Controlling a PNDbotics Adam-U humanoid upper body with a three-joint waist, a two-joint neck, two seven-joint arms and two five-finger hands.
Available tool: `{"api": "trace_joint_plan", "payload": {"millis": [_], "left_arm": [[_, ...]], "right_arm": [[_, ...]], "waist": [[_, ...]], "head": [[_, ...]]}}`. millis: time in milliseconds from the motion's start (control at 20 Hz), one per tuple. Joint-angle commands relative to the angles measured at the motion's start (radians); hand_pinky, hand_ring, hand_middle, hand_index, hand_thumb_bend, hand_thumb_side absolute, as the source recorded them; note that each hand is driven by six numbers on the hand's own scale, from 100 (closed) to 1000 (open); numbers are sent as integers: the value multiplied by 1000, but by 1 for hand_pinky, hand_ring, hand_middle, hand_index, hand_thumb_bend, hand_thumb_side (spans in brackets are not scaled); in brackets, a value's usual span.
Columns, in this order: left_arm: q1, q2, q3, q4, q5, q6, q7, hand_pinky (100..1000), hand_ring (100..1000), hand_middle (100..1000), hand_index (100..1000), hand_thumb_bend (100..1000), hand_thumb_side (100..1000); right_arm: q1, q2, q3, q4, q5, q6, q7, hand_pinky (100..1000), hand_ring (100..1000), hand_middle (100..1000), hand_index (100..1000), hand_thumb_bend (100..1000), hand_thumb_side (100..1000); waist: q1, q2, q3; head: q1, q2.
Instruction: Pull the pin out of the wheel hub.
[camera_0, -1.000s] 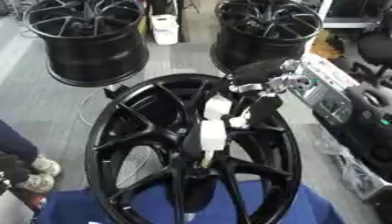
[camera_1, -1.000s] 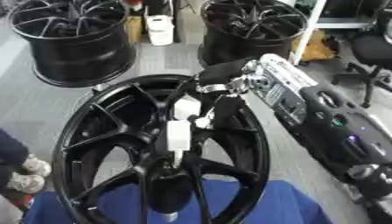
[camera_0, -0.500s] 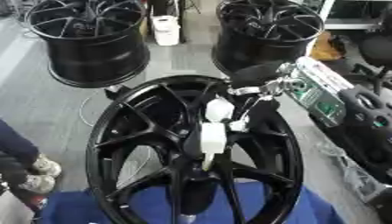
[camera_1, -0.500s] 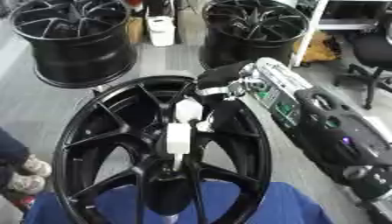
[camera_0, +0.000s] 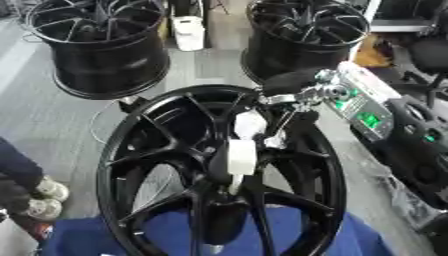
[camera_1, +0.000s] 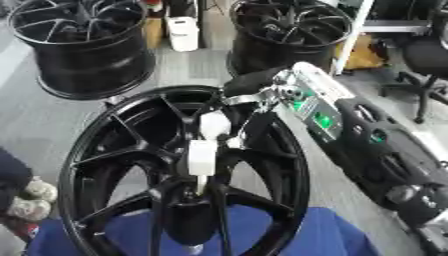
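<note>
A black wheel hub (camera_0: 131, 165) lies flat on a blue cloth (camera_0: 79, 240) in front of me. A white pin (camera_0: 241, 156) stands up from its centre, with a wider white top part (camera_1: 214, 124). My right hand (camera_0: 293, 82) reaches in from the right over the hub's far rim. Its fingers (camera_0: 278, 131) curl down around a second white block behind the pin's top part. How they close behind the pin is hidden. My left hand shows in neither view.
Two more black wheels (camera_0: 101, 42) (camera_0: 306, 32) stand on the floor behind, with a white container (camera_0: 186, 31) between them. A black office chair (camera_1: 424, 60) is at the far right. A person's shoes (camera_0: 39, 200) sit by the left edge.
</note>
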Motion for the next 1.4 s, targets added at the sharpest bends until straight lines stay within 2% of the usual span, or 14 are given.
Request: {"api": "trace_joint_plan", "payload": {"millis": [50, 400, 550, 700, 750, 950, 1050, 1150, 1300, 1400], "left_arm": [[-9, 8, 2, -12, 0, -1, -3, 720, 619, 595, 680, 390, 747], [-5, 15, 3, -12, -2, 1, -2, 720, 619, 595, 680, 391, 747], [-2, 21, 7, -12, -2, 3, 2, 720, 619, 595, 680, 391, 746], [-1, 28, 11, -13, -3, 6, 6, 720, 619, 595, 680, 392, 746], [-1, 29, 13, -13, -3, 7, 8, 720, 619, 595, 680, 392, 746], [-3, 32, 21, -17, -2, 7, 16, 720, 619, 595, 680, 391, 745], [-5, 31, 28, -20, 0, 6, 23, 720, 618, 594, 680, 391, 745], [-5, 30, 32, -21, 1, 5, 28, 720, 618, 594, 680, 390, 745], [-8, 28, 40, -23, 4, 0, 37, 720, 618, 594, 680, 390, 744], [-8, 28, 42, -24, 5, -1, 40, 720, 618, 594, 680, 390, 744]], "right_arm": [[-40, -33, -35, -35, -64, -87, 115, 673, 537, 358, 535, 100, 365], [-91, -98, -99, -78, -194, -10, 115, 675, 529, 340, 524, 100, 213], [-104, -159, -166, -102, -235, 24, 106, 679, 529, 338, 525, 100, 201], [-72, -248, -264, -134, -264, 63, 33, 677, 524, 331, 510, 100, 171], [-45, -285, -311, -141, -271, 79, -6, 671, 515, 324, 497, 100, 118], [159, -437, -536, -144, -322, 148, -219, 644, 493, 307, 478, 100, 100], [296, -476, -659, -109, -362, 181, -342, 617, 476, 294, 461, 100, 100], [421, -485, -758, -53, -400, 204, -456, 606, 471, 293, 457, 100, 100], [584, -451, -880, 92, -442, 240, -641, 578, 453, 293, 450, 100, 372], [664, -419, -919, 208, -477, 260, -775, 571, 449, 311, 463, 100, 377]], "waist": [[2, -14, -3], [-7, -25, -8], [-15, -31, -17], [-25, -35, -27], [-27, -36, -31], [-29, -33, -39], [-26, -28, -41], [-21, -24, -43], [-14, -16, -49], [-10, -12, -51]], "head": [[1, -8], [7, -2], [17, 1], [26, 3], [32, 2], [45, -4], [53, -9], [61, -13], [70, -15], [71, -18]]}}
